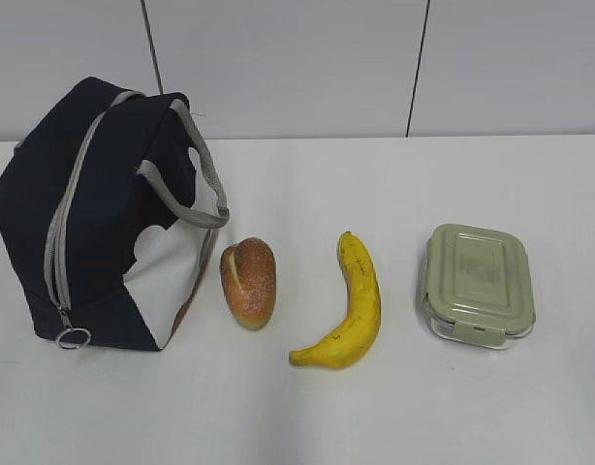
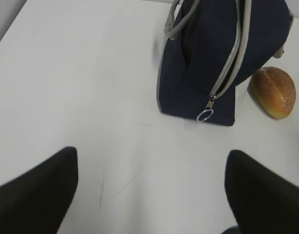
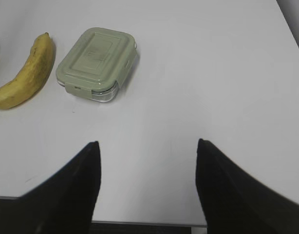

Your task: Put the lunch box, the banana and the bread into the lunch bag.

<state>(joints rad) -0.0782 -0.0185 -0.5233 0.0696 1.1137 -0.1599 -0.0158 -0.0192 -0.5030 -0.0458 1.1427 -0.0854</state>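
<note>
The navy lunch bag (image 1: 94, 213) stands at the left, zipper closed, its ring pull (image 1: 73, 338) at the front bottom. The bread (image 1: 248, 281) lies just right of it, then the banana (image 1: 354, 305), then the lunch box (image 1: 477, 283) with its green lid on. No gripper shows in the exterior view. My left gripper (image 2: 149, 168) is open and empty over bare table, short of the bag (image 2: 222, 53) and the bread (image 2: 274, 91). My right gripper (image 3: 147, 153) is open and empty, short of the lunch box (image 3: 97, 64) and the banana (image 3: 27, 73).
The white table (image 1: 307, 417) runs back to a pale panelled wall. Its front edge (image 3: 144, 224) lies right below the right gripper. The bag's grey handles (image 1: 203, 179) hang toward the bread.
</note>
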